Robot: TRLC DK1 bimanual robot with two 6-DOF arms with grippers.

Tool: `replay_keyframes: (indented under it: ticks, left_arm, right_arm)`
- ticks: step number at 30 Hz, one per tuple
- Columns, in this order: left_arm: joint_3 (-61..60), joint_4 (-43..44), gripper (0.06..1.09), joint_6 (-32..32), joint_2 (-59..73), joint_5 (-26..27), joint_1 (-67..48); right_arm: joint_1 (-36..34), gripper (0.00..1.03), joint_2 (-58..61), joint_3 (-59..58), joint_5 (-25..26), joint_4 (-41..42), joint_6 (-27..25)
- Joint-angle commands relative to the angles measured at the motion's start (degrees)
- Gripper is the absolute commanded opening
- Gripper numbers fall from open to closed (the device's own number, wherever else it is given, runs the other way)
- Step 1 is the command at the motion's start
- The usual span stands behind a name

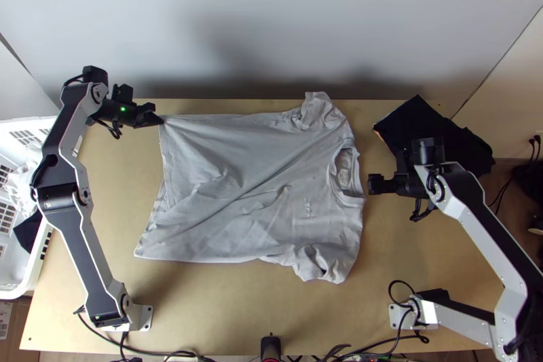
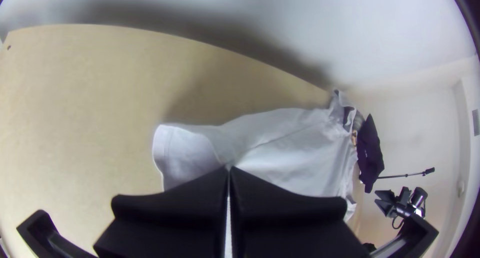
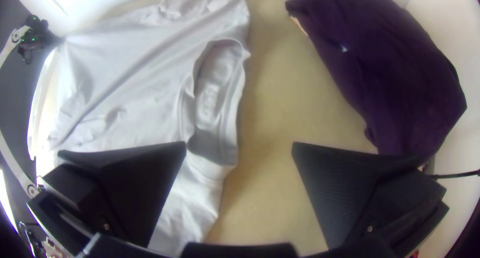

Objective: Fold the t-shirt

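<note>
The light grey t-shirt (image 1: 258, 192) is laid out across the middle of the worktop (image 1: 224, 308) (both sleeves are rumpled). The far corner of its hem is pinched by the left hand (image 1: 160, 119). Beside the collar, the right hand (image 1: 372, 184) is held with its fingers spread. Dark cloth (image 1: 415, 121) is bunched at the worktop's far right corner.

The shirt (image 1: 224, 192) lies on the table (image 1: 203, 308). A garment (image 1: 417, 119) lies to its right, towards the back; a basket (image 1: 13, 291) is left.
</note>
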Motion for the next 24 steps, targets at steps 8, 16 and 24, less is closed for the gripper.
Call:
replay_keyframes:
  ticks: [8, 16, 24]
  left_arm:
    - [-2.0, 0.3, 0.09, 2.7, -0.5, -0.6, -1.5]
    - [-1.9, 1.6, 0.09, 2.8, -1.6, -0.6, -3.5]
    - [-1.6, 3.4, 0.09, 1.9, -2.9, -0.6, -4.1]
  right_arm:
    - [8.3, 0.98, 14.3, 15.5, -0.2, 8.8, 2.2]
    - [5.2, 0.98, 37.9, 39.9, -3.0, 4.0, 2.5]
    - [1.6, 0.98, 55.9, 65.8, -6.5, -5.0, 3.3]
